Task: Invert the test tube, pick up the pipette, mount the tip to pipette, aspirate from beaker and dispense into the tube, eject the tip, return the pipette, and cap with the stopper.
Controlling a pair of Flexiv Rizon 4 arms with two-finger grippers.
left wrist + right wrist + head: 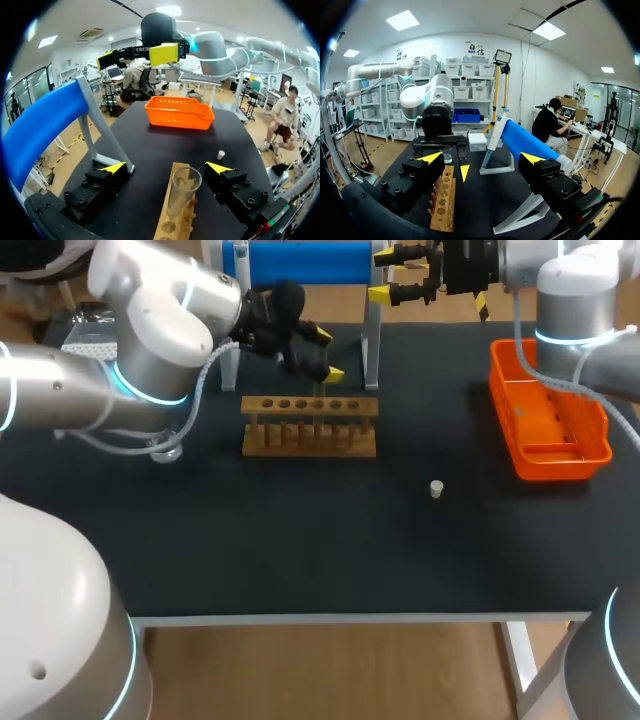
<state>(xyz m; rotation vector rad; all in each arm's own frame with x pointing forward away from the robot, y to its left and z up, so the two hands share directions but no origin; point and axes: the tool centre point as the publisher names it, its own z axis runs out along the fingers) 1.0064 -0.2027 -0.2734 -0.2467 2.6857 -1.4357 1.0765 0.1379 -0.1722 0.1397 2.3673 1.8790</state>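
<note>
A clear test tube [183,194] stands in the wooden rack [310,426], its open rim toward my left wrist camera. My left gripper [327,353] hangs just above the rack, open, with the tube between its fingers [112,172] and touching neither. My right gripper [384,275] is open and holds nothing, high at the table's back beside the blue pipette stand [300,262]. In the right wrist view no pipette can be seen on that stand [527,145], ahead of the fingers. The small white stopper [436,488] lies on the mat to the right of the rack.
An orange basket [548,418] sits at the right side of the table under my right arm. A glass beaker [167,451] stands left of the rack, partly covered by my left arm. The black mat's front half holds only the stopper.
</note>
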